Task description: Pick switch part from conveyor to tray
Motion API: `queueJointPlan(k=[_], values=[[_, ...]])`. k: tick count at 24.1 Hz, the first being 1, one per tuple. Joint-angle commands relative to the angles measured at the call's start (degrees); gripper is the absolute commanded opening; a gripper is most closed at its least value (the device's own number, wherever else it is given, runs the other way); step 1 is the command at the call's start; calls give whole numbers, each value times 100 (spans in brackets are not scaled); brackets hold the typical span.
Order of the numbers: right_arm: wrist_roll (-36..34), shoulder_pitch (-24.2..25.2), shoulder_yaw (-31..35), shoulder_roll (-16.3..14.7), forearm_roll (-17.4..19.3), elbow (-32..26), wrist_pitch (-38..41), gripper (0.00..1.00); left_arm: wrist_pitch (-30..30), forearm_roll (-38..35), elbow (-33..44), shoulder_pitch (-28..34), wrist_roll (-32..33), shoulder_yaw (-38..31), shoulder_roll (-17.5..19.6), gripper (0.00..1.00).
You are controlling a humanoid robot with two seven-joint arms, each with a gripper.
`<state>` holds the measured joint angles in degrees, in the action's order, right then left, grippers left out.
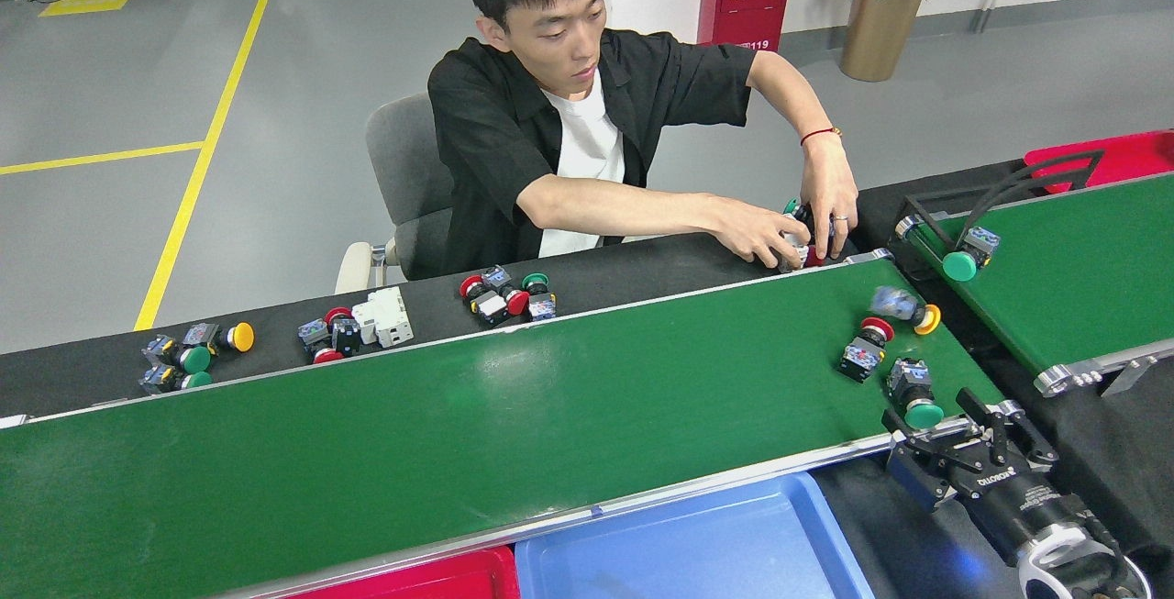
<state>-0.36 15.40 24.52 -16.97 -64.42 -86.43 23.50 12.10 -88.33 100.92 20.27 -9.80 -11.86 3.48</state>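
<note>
The conveyor (550,415) is the long green belt running across the head view. Three switch parts lie near its right end: a green-capped one (913,393), a red-capped one (865,349) and a yellow-capped one (903,308). My right gripper (963,429) is just past the belt's right end, a little right of and below the green-capped part. It is open and holds nothing. A blue tray (697,544) sits below the belt's near rail, with a red tray (431,581) to its left. My left gripper is out of view.
A seated person has both hands (793,232) on parts at the belt's far edge. Clusters of switch parts (504,294) lie on the black strip behind the belt. A second green belt (1082,278) with a black guide bar carries a green-capped part (963,261).
</note>
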Motion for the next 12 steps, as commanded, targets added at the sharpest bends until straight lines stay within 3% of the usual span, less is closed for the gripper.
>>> queueJointPlan(k=[1,7,12], values=[[18,-107,-61,-8,-97,-15,-100,97,-33,-17,77,-6,-49,-9,39,100],[9,-441,-870,-87,-115,196,-927,87,-50,-17,77,21,-49,-71,-5,100],[18,-757,-967,-87,-132,451,-918,48,-50,-17,77,21,-49,-71,-5,100]])
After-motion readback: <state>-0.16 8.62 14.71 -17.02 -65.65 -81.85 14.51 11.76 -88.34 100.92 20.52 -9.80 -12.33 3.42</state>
